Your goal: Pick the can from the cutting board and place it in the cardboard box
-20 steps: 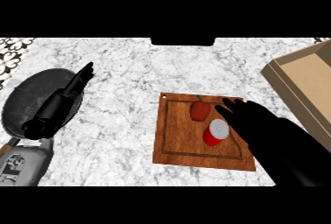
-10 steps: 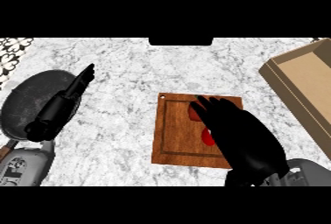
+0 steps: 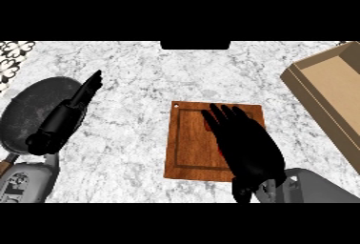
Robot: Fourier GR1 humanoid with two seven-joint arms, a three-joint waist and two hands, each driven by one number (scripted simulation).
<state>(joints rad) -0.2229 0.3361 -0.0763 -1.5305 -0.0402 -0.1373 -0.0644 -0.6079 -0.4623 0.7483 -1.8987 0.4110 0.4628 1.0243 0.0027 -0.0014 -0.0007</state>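
Right hand (image 3: 246,147), black, fingers extended flat, covers the brown wooden cutting board (image 3: 193,143); the red can shows only as slivers (image 3: 209,125) beneath it. Fingers should curl fully round before lifting. Left hand (image 3: 70,114), nine o'clock, rests open. Cardboard box (image 3: 330,90), two o'clock.

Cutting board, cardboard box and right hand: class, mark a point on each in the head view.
cutting board (image 3: 193,143), head view, bare wood left of the hand.
cardboard box (image 3: 336,93), head view, inside floor.
right hand (image 3: 246,145), head view, back of the hand.
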